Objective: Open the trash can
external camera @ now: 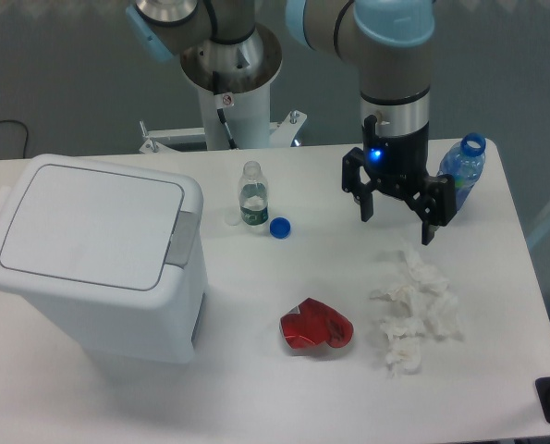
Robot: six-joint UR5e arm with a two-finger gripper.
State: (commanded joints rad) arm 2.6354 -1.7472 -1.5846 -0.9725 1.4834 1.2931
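The trash can sits at the left of the frame, lid down, its grey push-button on the rim facing right. The pincer hangs released at upper right, well apart, so the button lies leftward across the surface.

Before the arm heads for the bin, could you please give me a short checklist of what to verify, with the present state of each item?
1. Trash can lid shut, ready to open: ok.
2. Grey push-button uncovered: ok.
3. Gripper open and holding nothing: ok.
4. Gripper near the button: not ok, it hangs far off beside the blue bottle.
5. Path clear: cannot tell; the small clear bottle and blue cap stand between.
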